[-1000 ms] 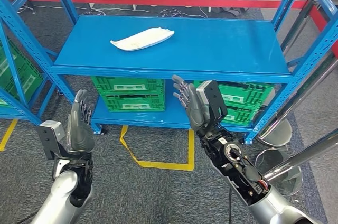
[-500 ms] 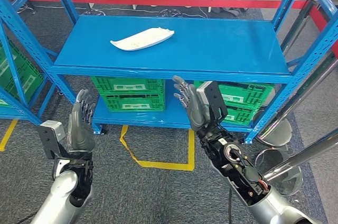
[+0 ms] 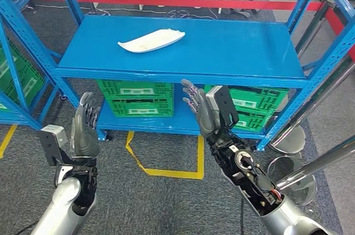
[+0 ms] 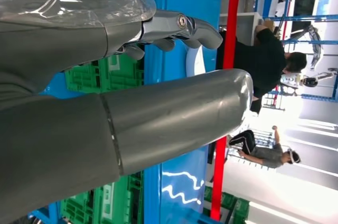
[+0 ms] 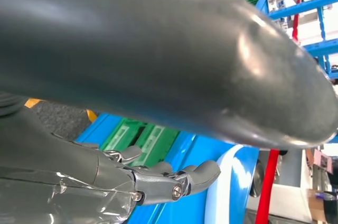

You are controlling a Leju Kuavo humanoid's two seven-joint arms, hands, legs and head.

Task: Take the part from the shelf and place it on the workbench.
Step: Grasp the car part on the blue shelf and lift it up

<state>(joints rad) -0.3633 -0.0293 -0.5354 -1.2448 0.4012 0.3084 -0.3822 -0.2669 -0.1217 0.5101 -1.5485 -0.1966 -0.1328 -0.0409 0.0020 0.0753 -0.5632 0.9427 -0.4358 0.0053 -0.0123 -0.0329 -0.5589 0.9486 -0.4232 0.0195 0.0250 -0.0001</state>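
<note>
Hands first: we've got our left hand (image 3: 85, 131) and right hand (image 3: 203, 112) both raised in front of the blue shelf (image 3: 234, 52), fingers spread and holding nothing. Green crates (image 3: 135, 98) sit on the lower level. Further back, the white part (image 3: 151, 40) lies flat on the top level, well apart from both hands.

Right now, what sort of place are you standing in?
Probably a workshop or warehouse test area: blue steel shelving, green plastic crates on the lower shelf, and a red barrier tape behind it.
</note>
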